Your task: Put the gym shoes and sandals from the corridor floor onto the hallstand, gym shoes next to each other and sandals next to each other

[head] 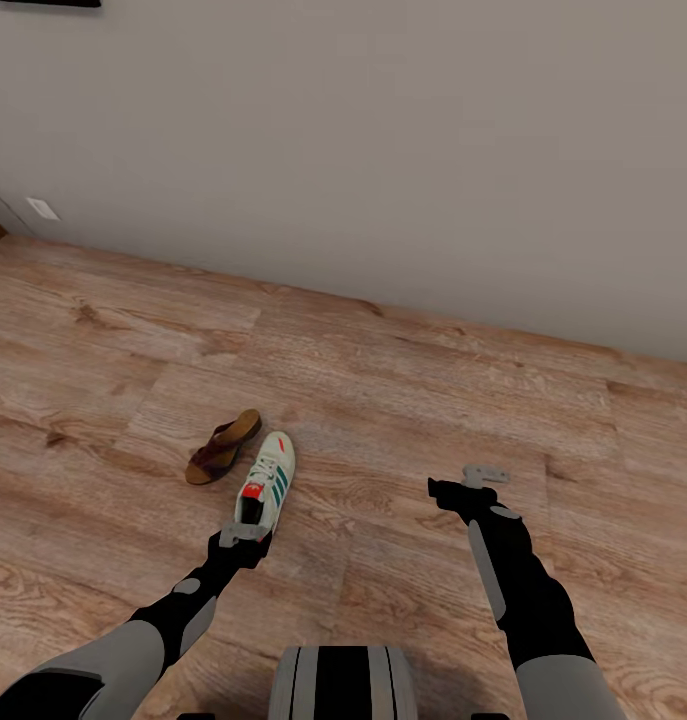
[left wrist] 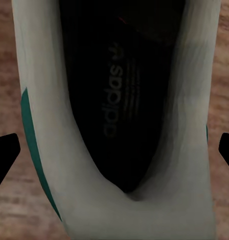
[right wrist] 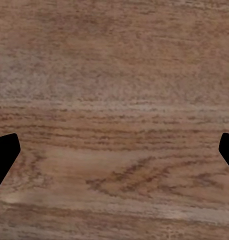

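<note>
One gym shoe lay on the corridor floor beside a sandal, its heel opening right under the left gripper, whose fingers were spread; the right gripper hung spread over bare planks

Wood-grain floor lies below the camera, its planks running across. The two dark fingertips stand wide apart, with nothing between them.

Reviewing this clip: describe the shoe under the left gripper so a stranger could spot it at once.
On the wood floor below the pale wall, two shoes lie side by side. It is the gym shoe, right of the brown sandal: cream-white, laced, green stripes, red tongue label.
</note>
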Robot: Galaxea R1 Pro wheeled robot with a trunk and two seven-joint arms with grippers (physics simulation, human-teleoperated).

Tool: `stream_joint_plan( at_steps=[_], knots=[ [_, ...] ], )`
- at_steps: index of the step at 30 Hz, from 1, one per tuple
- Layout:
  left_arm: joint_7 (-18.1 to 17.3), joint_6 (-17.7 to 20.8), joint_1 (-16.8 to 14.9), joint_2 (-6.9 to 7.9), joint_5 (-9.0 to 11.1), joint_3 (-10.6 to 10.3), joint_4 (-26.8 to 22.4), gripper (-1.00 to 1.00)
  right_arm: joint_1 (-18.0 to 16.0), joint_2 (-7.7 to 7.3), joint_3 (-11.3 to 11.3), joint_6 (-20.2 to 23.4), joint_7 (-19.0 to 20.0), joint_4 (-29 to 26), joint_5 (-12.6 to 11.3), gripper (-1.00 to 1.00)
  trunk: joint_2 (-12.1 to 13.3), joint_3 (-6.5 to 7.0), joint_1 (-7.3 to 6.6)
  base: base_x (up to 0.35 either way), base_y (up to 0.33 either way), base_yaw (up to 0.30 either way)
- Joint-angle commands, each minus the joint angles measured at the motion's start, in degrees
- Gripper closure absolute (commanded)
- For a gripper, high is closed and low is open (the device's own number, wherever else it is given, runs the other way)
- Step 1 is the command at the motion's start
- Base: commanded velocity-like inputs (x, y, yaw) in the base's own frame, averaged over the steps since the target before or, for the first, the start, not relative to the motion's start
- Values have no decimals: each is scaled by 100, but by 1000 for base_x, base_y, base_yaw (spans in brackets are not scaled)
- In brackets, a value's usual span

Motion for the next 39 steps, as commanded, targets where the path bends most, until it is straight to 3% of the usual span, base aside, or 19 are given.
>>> stream_joint_plan(
  at_steps=[1,6,7,32,39],
  knots=[
    [-15,-18,-3,3,49,-43,5,-100,-2,4,-7,29,-13,-7,-5,-100,-1,-3,-1,0,0,0],
    [-15,-18,-3,3,49,-42,6,-100,-2,4,-4,29,-13,-7,-6,-100,-1,-3,-1,0,0,0],
    [-13,-18,-3,3,49,-41,6,100,-2,4,-4,29,-13,-7,-6,-100,-1,-3,-1,0,0,0],
    [-8,-18,-3,11,58,-30,5,100,-2,4,-6,29,-12,-7,-6,-100,-1,-3,-1,0,0,0],
    [-8,-18,-3,5,58,-30,5,100,-2,4,-8,29,-12,-7,-6,-100,8,152,-19,0,0,0]
  ],
)
